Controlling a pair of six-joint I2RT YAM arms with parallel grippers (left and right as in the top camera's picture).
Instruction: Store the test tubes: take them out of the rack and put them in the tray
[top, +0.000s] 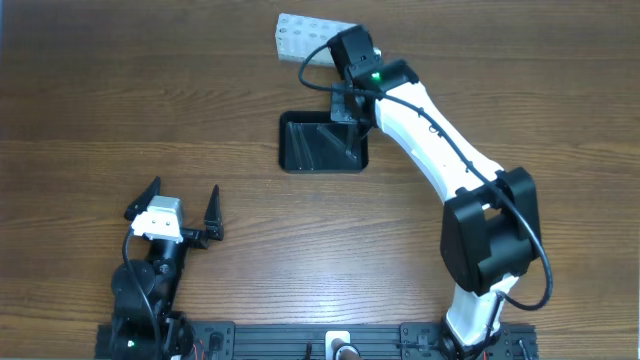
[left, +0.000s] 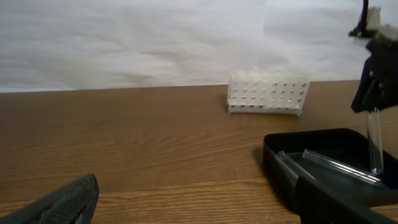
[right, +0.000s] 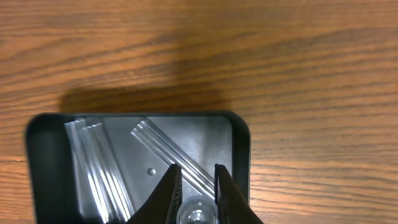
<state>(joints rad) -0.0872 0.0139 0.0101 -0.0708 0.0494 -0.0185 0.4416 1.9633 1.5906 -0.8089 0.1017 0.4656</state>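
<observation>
Right wrist view: the right gripper (right: 194, 177) was pinching one test tube (right: 196, 214), held upright, directly above the black tray (right: 242, 162). The tray already held a bundle of tubes (right: 93, 174) along one wall, plus a single tube (right: 165, 152) lying diagonally across the floor.

The white rack (top: 305, 38) stood on the table (top: 100, 100) just beyond the tray. I couldn't tell whether any tubes were left in it.

The left gripper (top: 185, 208) sat with its fingers spread and nothing in them, near its own base and well apart from the tray.

My read was that this was the drop-off step for this tube: it was out of the rack but not yet in the tray. The next move likely called for lowering it and tipping it towards horizontal before letting go. Released upright, the tube could bounce off the diagonal one or lean over the rim. The free floor between the bundle and the diagonal tube looked like the best place to aim for.
</observation>
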